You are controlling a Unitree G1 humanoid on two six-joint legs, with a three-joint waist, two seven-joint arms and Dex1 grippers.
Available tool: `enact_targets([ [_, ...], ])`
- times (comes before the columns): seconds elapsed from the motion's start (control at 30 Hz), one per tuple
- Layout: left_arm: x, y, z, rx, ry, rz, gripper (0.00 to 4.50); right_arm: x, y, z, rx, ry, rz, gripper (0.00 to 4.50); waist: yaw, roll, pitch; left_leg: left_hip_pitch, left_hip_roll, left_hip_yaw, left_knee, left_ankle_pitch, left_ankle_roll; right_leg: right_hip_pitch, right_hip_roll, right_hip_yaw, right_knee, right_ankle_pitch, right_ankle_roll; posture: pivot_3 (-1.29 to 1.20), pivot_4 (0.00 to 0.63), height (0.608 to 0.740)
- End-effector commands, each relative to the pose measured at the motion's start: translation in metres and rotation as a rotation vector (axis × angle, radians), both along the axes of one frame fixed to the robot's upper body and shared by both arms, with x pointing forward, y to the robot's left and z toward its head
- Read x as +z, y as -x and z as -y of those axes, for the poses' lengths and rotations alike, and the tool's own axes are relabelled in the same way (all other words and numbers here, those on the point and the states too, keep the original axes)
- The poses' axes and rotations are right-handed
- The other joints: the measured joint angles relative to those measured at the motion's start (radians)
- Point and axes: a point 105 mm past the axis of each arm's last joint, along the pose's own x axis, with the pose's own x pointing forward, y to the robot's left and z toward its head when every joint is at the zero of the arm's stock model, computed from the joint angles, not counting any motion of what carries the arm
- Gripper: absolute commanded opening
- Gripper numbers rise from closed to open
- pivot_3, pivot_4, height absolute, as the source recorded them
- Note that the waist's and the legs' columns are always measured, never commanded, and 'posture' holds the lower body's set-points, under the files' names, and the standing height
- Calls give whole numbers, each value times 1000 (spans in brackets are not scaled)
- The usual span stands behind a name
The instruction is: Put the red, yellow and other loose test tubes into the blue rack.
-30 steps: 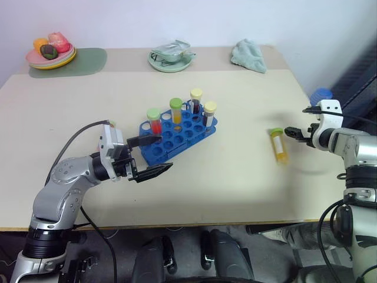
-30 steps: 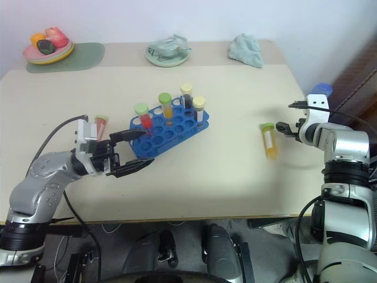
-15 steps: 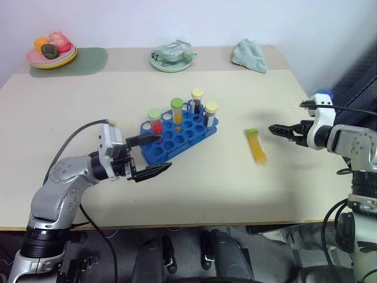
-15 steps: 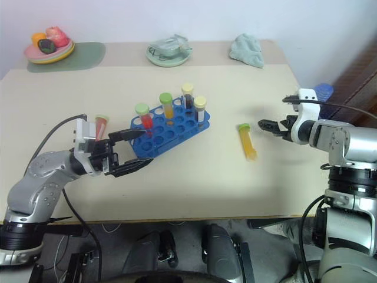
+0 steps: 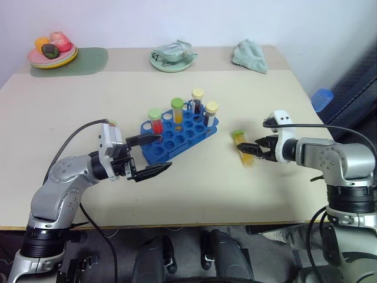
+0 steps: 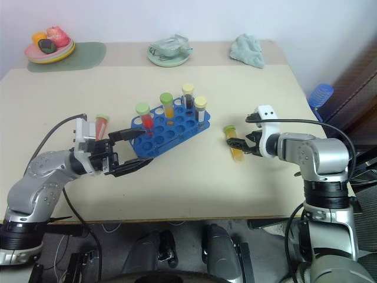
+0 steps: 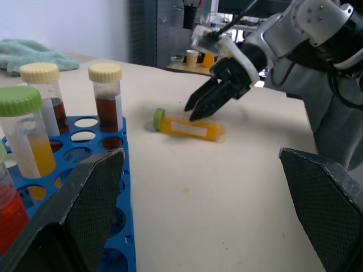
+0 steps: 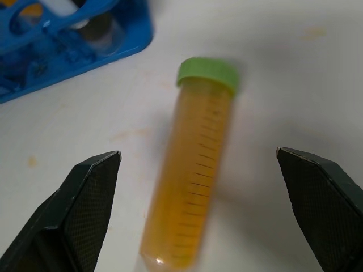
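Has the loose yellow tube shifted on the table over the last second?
Yes. The yellow tube has slid toward the blue rack, now lying much nearer it, with the open right tool at it.

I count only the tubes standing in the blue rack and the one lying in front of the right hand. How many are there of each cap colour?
Green caps in the blue rack: 2
Cream caps in the rack: 2
Green-capped yellow tube lying before the open right hand: 1
Total: 5
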Motion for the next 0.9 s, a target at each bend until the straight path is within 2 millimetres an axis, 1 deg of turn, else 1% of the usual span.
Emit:
enact_targets([
  [0.03, 8, 2, 0, -7, 1, 31, 4500, 17, -8, -9, 16, 6, 72, 4481, 0, 0, 0, 0, 0, 0, 0, 0, 0, 0, 0, 0, 0, 0, 0, 0, 150, 740],
  [0.17, 8, 3, 0, -4, 1, 31, 4500, 18, -10, -16, 29, 16, 77, 4481, 0, 0, 0, 0, 0, 0, 0, 0, 0, 0, 0, 0, 0, 0, 0, 0, 150, 740],
  [0.5, 7, 4, 1, 1, 3, 30, 4500, 10, -13, -12, 48, 148, 37, 4481, 1, 0, 0, 0, 0, 0, 0, 0, 0, 0, 0, 0, 0, 0, 0, 0, 150, 740],
  [0.7, 7, 4, 2, 5, 7, 30, 4500, 6, -17, -15, 50, 169, 25, 4481, 1, 0, 0, 0, 0, 0, 0, 0, 0, 0, 0, 0, 0, 0, 0, 0, 150, 740],
  [0.8, 7, 4, 1, 8, 7, 30, 4500, 3, -18, -18, 60, 185, 24, 3679, 0, 0, 0, 0, 0, 0, 0, 0, 0, 0, 0, 0, 0, 0, 0, 0, 150, 740],
  [0.9, 7, 5, 1, 11, 7, 29, 4500, 2, -19, -20, 67, 190, 25, 3679, 0, 0, 0, 0, 0, 0, 0, 0, 0, 0, 0, 0, 0, 0, 0, 0, 150, 740],
])
